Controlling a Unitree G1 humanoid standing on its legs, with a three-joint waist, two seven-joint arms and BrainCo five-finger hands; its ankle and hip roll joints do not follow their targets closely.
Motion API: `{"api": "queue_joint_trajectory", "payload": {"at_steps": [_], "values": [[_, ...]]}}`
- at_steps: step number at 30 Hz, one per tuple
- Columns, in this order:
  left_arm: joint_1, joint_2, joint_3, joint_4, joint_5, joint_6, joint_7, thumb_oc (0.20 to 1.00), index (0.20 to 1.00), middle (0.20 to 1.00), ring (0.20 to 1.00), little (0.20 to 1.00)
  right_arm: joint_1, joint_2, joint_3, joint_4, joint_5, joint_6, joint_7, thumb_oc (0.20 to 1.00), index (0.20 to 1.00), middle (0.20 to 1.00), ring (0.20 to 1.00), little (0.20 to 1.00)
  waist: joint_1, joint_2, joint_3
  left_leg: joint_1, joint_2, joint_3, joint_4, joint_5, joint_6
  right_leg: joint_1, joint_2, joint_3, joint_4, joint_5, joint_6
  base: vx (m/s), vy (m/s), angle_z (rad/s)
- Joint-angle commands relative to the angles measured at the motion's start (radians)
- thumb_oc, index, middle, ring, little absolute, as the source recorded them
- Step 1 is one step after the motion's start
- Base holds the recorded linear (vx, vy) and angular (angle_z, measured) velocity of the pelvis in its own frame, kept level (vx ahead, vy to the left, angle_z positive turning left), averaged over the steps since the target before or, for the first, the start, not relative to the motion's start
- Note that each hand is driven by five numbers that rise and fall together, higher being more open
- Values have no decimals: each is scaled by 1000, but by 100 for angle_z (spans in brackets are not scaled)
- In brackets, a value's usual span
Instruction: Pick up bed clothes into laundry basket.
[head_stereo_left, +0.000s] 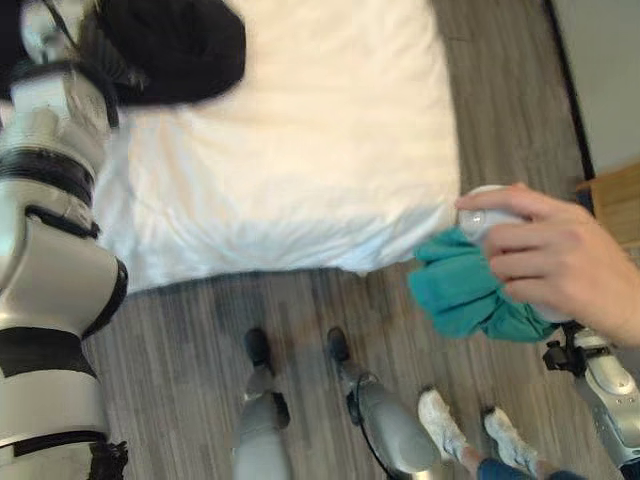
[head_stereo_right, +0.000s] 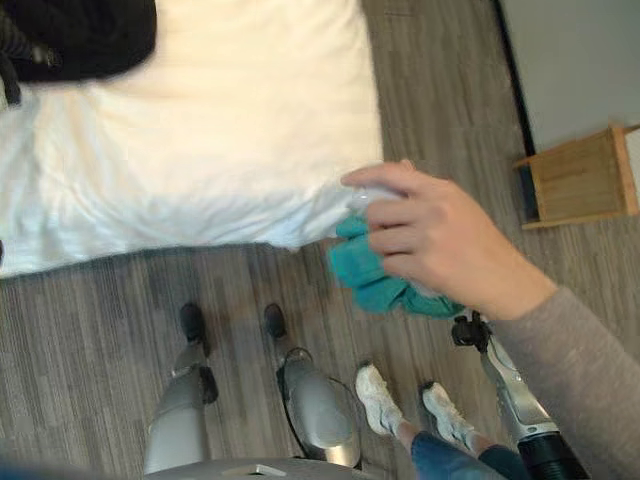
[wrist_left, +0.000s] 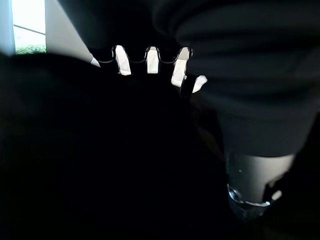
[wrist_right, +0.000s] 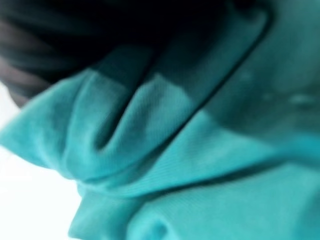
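Looking early: teal cloth (head_stereo_left: 465, 295) hangs off the bed (head_stereo_left: 300, 150) corner under a person's hand (head_stereo_left: 560, 260), black garment (head_stereo_left: 175, 45) untouched; robot's right hand grips the teal cloth, left hand's grip unclear, can't tell.

A person's hand (head_stereo_right: 440, 245) covers the robot's right hand, so its fingers cannot be seen. The teal cloth (head_stereo_left: 465, 295) is partly tucked under that hand too. Close up, the cloth is blurry and runs off every edge. The black garment (head_stereo_left: 175, 45) on the white bed (head_stereo_left: 300, 150) is cut off at the top. The left hand (wrist_left: 150, 62) is probably pressed into dark cloth; little of it shows.
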Motion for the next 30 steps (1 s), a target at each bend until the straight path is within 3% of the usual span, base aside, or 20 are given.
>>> {"api": "queue_joint_trajectory", "payload": {"at_steps": [1, 4, 5, 8, 9, 12, 13, 15, 16, 20, 22, 26, 30], "values": [[-2, 36, -39, 21, 6, 4, 23, 1000, 1000, 1000, 1000, 1000, -24, -10, -76, -14, 13, -53, -41, 200, 200, 200, 200, 200, -24, -16, -38, 9, 65, -37, 48, -65, -37, 130, -92, -12, -43, 48, 90, 104, 14, -5], [19, 35, -5, 16, -33, -10, 21, 1000, 1000, 1000, 1000, 1000, -18, 6, -62, -29, 0, -52, -38, 200, 200, 200, 200, 200, -26, -14, -39, -19, 67, -40, 77, -84, -33, 118, -90, 1, -48, 56, 94, 74, 25, -4], [59, 22, 74, 37, -158, -35, -22, 200, 200, 200, 200, 200, -9, 12, -63, -33, 2, -52, -31, 200, 200, 200, 200, 200, -28, -10, -41, -21, 64, -35, 87, -92, -30, 119, -92, 8, -45, 51, 94, 45, 62, -10], [161, 0, 268, 49, -475, -65, -124, 200, 200, 200, 200, 200, 22, 29, -75, -33, 1, -44, -22, 200, 200, 200, 200, 200, -29, 12, -53, -12, 55, -35, 97, -106, -25, 124, -95, 9, -34, 31, 93, 30, 62, -13], [182, -17, 311, 33, -546, -72, -158, 200, 200, 200, 200, 200, 25, 17, -59, -4, 2, -42, -5, 200, 200, 200, 200, 200, -39, 37, -74, 10, 50, -33, 90, -107, -27, 131, -93, 8, -16, 5, 93, 20, 46, -6], [207, -46, 372, 1, -667, -99, -179, 200, 200, 200, 200, 200, 9, -12, -49, 21, 33, -53, -1, 200, 200, 200, 200, 200, -50, 60, -98, 67, 47, -30, 71, -109, -32, 146, -92, 7, 24, -27, 89, 11, 67, -5], [208, -104, 401, -105, -769, -125, -151, 200, 200, 200, 200, 200, -9, -26, -59, 30, 34, -56, -15, 200, 200, 200, 200, 200, -38, 86, -98, 99, 36, -21, 57, -76, -26, 150, -97, 3, 51, -25, 85, -4, 72, -18], [239, -156, 424, -223, -912, -159, -154, 200, 200, 200, 200, 200, -30, -23, -71, 54, 20, -48, -33, 200, 200, 200, 200, 200, -7, 125, -87, 150, 22, -29, 35, -68, -27, 182, -105, -16, 61, -46, 77, 11, 29, -6], [308, -202, 457, -387, -1013, -204, -153, 200, 200, 200, 200, 200, -36, -16, -89, 55, 7, -43, -40, 200, 200, 200, 200, 200, 12, 148, -84, 190, 13, -34, 23, -61, -28, 209, -108, -29, 69, -58, 68, 13, -7, 17], [561, -281, 470, -745, -1115, -239, -186, 200, 200, 200, 200, 200, -30, 2, -169, 94, -14, -20, -69, 200, 200, 200, 200, 200, 70, 213, -107, 274, -3, -58, -8, -37, -26, 279, -103, -51, 81, -89, 43, 8, -34, 15], [651, -304, 466, -820, -1145, -233, -231, 200, 200, 200, 200, 200, -30, -1, -202, 110, -27, -7, -72, 200, 200, 200, 200, 200, 81, 233, -134, 318, -3, -65, -29, -27, -27, 313, -96, -53, 85, -102, 34, 21, -64, 9], [771, -319, 492, -960, -1234, -232, -273, 200, 200, 200, 200, 200, -31, 1, -227, 125, -29, 1, -79, 200, 200, 200, 200, 200, 92, 256, -181, 376, -2, -70, -61, -14, -30, 364, -87, -59, 83, -114, 25, 28, -62, 10], [958, -401, 582, -1115, -1314, -243, -300, 200, 200, 200, 200, 200, -34, 29, -244, 94, -38, 2, -91, 200, 200, 200, 200, 200, 109, 276, -225, 432, -6, -70, -89, -3, -29, 414, -76, -64, 84, -129, 13, 29, -64, 5]]}}
